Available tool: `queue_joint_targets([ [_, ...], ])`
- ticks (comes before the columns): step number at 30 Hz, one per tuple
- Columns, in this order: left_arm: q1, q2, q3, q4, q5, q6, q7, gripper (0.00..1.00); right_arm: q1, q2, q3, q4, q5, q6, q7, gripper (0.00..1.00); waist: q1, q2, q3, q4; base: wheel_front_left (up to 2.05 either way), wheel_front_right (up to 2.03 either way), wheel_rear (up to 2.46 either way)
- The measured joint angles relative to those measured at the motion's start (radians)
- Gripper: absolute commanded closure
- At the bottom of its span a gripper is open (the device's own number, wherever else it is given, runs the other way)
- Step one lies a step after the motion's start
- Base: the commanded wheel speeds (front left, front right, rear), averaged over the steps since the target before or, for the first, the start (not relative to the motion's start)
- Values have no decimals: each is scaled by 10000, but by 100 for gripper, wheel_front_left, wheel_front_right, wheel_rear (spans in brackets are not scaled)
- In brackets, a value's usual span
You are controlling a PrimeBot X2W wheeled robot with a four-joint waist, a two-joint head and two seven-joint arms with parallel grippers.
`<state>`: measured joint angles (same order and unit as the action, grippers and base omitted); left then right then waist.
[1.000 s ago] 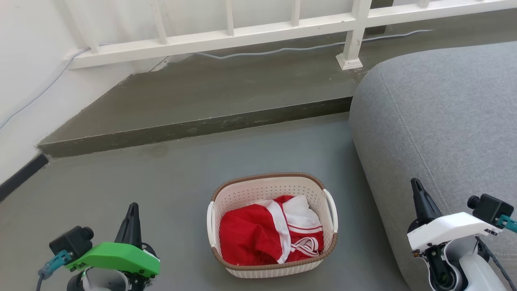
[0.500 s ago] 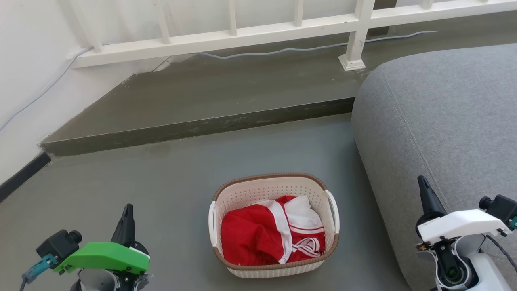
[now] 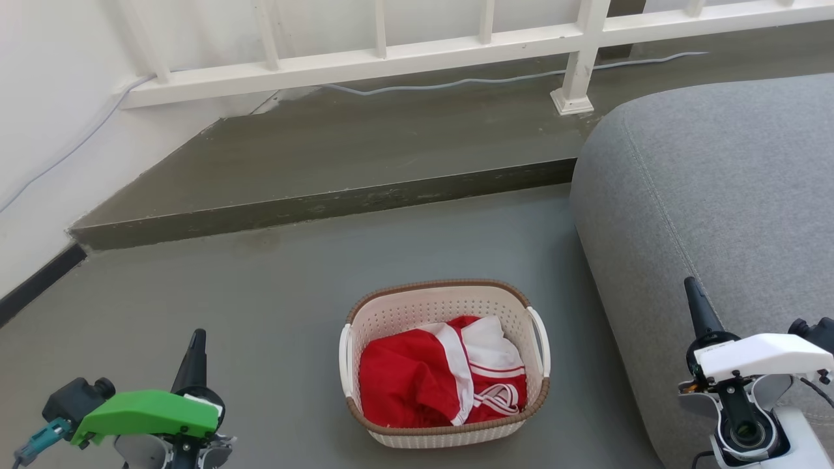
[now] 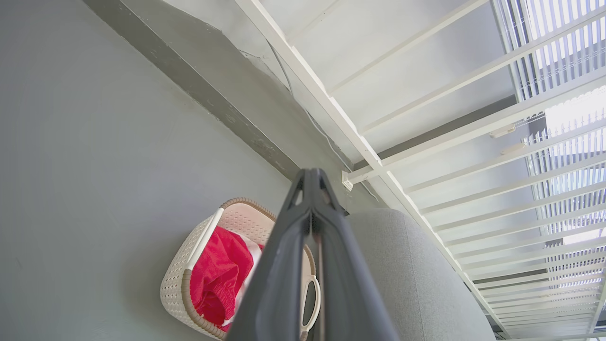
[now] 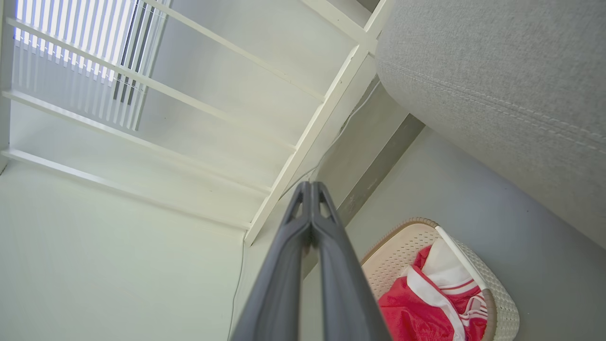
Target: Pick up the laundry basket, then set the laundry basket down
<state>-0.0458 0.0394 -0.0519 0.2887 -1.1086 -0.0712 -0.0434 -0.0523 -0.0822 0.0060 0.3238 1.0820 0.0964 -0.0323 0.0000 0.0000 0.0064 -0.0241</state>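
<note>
Head view looking down at a grey floor (image 3: 260, 306). The basket (image 3: 423, 311), cream and perforated with a brown woven-look rim, stands upright on the floor at the lower middle of the frame, with a white handle (image 3: 343, 361) on its left side and another on its right. Red-and-white clothing (image 3: 417, 381) lies crumpled inside, below the rim. A grey sofa (image 3: 704, 195) takes up the right side of the frame, its edge near the basket but apart from it. Across the upper part of the frame runs a raised step (image 3: 365, 150), darker than the floor, with a white railing (image 3: 417, 55) above it and a pale cable (image 3: 456, 81) lying along its back edge. A white wall (image 3: 45, 98) occupies the upper left. The left gripper (image 3: 195, 340), under a green cover, sits at the lower left, well apart from the basket; the left wrist view shows its two dark fingers (image 4: 289, 255) pressed together tip to tip, with nothing between them, and the basket at the lower middle partly behind them. The right gripper (image 3: 692, 290), under a white cover, sits at the lower right in front of the sofa, also well apart from the basket; the right wrist view shows its fingers (image 5: 284, 265) likewise closed on nothing, with the basket at the lower right of that frame.
</note>
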Motion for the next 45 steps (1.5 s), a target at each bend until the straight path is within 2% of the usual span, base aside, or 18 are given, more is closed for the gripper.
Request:
queue_joint_targets([
  [42,-131,4,1204,-77,-4892,-491,1455,100,-58,433,-1417,-347,5095,182,1436,100,0,0,-36,241,0,0,0],
  [45,-163,4,1212,-82,-4982,-522,1482,100,-62,437,-1442,-360,5145,196,1436,100,0,0,-36,241,0,0,0],
])
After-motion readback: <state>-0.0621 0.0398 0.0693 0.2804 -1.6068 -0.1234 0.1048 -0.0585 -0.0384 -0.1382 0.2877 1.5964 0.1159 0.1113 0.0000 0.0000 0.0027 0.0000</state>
